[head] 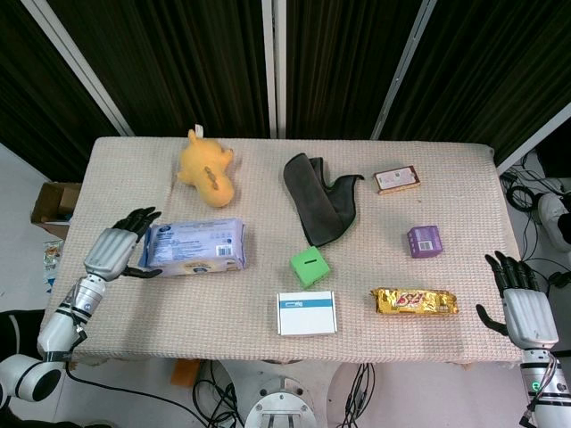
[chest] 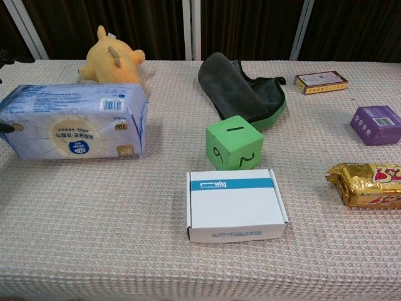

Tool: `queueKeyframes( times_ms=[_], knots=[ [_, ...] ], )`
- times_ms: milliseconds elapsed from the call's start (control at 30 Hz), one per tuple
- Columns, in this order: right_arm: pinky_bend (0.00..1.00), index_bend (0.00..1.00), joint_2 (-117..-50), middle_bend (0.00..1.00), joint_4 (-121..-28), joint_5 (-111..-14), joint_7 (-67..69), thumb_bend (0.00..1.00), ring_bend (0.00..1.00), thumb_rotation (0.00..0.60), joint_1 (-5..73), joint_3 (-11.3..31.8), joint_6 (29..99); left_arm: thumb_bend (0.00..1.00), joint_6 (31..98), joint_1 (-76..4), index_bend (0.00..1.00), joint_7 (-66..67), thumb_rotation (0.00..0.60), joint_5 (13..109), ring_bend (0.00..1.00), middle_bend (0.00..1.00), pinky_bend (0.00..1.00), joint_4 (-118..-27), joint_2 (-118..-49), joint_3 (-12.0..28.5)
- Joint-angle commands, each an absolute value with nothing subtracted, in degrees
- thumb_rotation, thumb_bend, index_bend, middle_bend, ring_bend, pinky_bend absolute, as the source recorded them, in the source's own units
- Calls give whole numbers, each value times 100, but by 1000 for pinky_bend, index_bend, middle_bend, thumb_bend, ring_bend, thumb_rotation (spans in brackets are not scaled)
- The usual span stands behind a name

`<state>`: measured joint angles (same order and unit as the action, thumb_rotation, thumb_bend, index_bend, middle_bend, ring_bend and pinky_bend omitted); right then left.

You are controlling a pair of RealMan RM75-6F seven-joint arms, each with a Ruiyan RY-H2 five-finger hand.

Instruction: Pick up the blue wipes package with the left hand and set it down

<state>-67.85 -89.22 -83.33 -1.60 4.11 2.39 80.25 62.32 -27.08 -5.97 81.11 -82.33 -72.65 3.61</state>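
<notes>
Left hand (head: 119, 247) open beside blue wipes package (head: 194, 247) lying on table (head: 464, 187); right hand (head: 520, 294) open, empty.

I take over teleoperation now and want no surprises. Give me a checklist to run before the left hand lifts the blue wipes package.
1. Left hand at the wipes package: ok, its fingers are at the package's left end.
2. Firm grip: not yet; the fingers are spread and not closed on the package.
3. Package lying flat on the table: ok.
4. Neighbours apart: ok in the head view; the yellow plush toy lies behind with a gap, the green cube off to the side.
5. Right hand out of the way: ok, open at the right table edge.
</notes>
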Motion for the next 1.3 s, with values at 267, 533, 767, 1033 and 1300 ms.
queueKeyframes(
  times_ms=[267, 533, 767, 1033, 1300],
  knots=[
    [0, 0, -6797, 0, -8854, -8300, -106, 212, 0, 600, 415, 242, 8006, 67, 6237, -2715, 49, -650, 475, 8125, 28, 32, 206, -8189, -7331, 363],
    [0, 0, -6880, 0, -8727, -8210, -48, 211, 0, 600, 413, 302, 8023, 64, 6019, -2844, 49, -1081, 468, 8110, 27, 41, 207, -8022, -7444, 412],
    [0, 0, -6914, 0, -8679, -8148, -97, 212, 0, 600, 476, 333, 7916, 63, 5709, -2969, 49, -1913, 452, 8125, 27, 49, 207, -7733, -7638, 409],
    [0, 0, -6905, 0, -8679, -8110, -103, 212, 0, 600, 489, 328, 7869, 64, 5504, -3118, 49, -2397, 455, 8198, 27, 134, 207, -7385, -7901, 401],
    [0, 0, -6883, 0, -8651, -8111, -32, 214, 0, 600, 476, 332, 7894, 157, 5375, -3252, 82, -2758, 600, 8370, 34, 401, 208, -7299, -7906, 324]
  ],
)
